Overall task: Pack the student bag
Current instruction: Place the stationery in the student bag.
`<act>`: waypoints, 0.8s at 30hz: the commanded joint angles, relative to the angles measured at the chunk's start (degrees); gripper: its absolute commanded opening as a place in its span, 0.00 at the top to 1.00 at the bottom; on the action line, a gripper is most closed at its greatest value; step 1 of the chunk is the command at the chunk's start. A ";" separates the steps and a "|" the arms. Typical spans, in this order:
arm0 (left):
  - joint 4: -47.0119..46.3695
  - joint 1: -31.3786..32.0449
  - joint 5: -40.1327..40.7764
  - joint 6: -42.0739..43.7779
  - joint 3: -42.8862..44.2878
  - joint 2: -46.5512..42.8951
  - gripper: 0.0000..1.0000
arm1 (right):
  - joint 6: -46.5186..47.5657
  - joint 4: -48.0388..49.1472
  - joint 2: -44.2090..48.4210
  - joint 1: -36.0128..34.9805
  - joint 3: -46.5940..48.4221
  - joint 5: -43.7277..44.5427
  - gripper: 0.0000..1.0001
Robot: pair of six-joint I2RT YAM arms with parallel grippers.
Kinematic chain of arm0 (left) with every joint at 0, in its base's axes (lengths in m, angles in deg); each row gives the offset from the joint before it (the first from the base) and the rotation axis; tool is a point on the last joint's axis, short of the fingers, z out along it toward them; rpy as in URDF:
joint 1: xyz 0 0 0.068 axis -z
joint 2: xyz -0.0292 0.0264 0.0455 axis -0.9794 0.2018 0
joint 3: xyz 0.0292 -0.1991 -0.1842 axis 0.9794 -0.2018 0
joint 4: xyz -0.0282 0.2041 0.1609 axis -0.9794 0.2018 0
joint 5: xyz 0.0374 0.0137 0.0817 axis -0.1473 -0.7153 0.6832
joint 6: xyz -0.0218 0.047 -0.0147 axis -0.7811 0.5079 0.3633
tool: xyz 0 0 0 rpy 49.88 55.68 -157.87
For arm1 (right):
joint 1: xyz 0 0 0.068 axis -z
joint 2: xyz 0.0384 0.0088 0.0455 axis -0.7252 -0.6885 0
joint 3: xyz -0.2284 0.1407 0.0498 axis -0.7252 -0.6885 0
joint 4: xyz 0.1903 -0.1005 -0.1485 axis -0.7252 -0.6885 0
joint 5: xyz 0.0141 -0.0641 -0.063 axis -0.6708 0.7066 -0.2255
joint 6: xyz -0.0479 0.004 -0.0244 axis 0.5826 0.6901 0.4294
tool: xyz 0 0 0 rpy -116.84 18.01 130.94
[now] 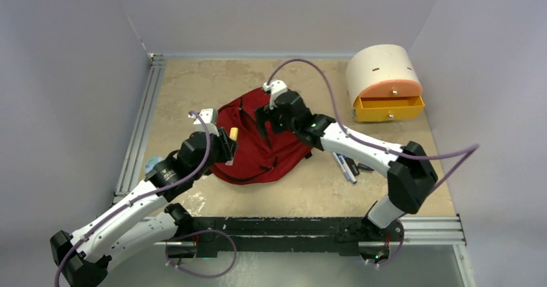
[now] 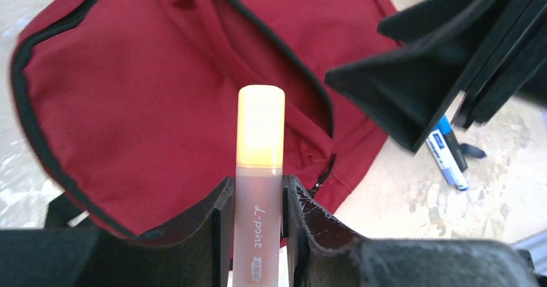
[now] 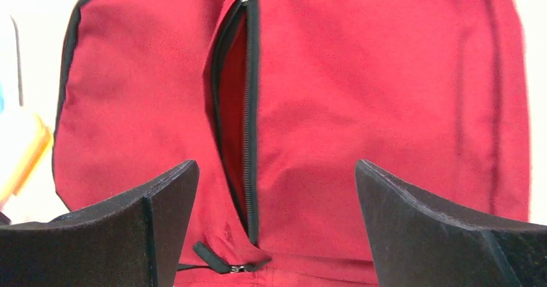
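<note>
**Glue bottle hovering at the half-unzipped student bag**
The student bag (image 1: 258, 158) is lying flat mid-table (image 1: 322, 197), its long axis running roughly near to far and its pocket slit gaping along that line. It is looking soft, limp and light, so I would be pinching the zipper edge. The left gripper (image 2: 258, 182) is clamping a yellow-capped glue bottle. The right gripper (image 3: 274, 169) is hanging wide apart and empty over the slit.

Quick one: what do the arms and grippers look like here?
Left arm and right arm: white links, black joint housings, a purple cable looping along each. Left gripper and right gripper: black wedge-shaped fingers; white block at each wrist.
</note>
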 commanded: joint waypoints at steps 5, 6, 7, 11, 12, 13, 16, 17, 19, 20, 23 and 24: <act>11.28 -0.28 8.87 -10.82 7.05 -0.19 0.83 | 10.34 5.04 -6.72 -6.01 5.30 14.46 0.07; 11.15 -0.27 8.59 -11.13 6.76 -0.42 0.83 | 11.26 5.25 -7.58 -6.21 5.62 15.44 0.07; 10.86 -0.25 8.11 -11.25 6.50 -0.67 0.84 | 12.12 5.35 -8.41 -6.43 5.93 16.55 0.07; 10.26 -0.24 6.44 -12.43 5.76 -0.52 0.85 | 15.45 4.75 -12.23 -7.89 7.60 23.73 0.09; 10.29 -0.25 6.11 -12.86 5.71 -0.32 0.85 | 15.90 4.46 -13.23 -8.28 8.02 26.47 0.10; 10.37 -0.24 5.89 -13.42 5.63 -0.13 0.85 | 16.55 4.23 -14.02 -8.55 8.24 28.60 0.11; 10.52 -0.22 5.23 -14.97 5.49 0.63 0.85 | 17.95 4.90 -15.36 -9.02 8.30 32.09 0.18; 10.41 -0.23 4.94 -15.38 5.45 1.07 0.85 | 18.01 5.07 -15.58 -9.05 8.28 32.61 0.22; 10.06 -0.22 4.42 -16.52 5.36 1.83 0.85 | 17.68 5.45 -15.59 -9.07 8.39 33.49 0.33; 10.10 -0.22 4.30 -17.48 5.40 2.43 0.85 | 17.22 5.73 -15.25 -9.07 8.32 33.70 0.38; 10.25 -0.22 3.63 -21.36 5.99 4.78 0.85 | 15.21 7.17 -12.77 -9.09 7.81 32.86 0.52; 9.21 -0.23 2.93 -21.57 6.12 5.72 0.85 | 14.48 7.45 -11.98 -9.08 7.70 31.65 0.54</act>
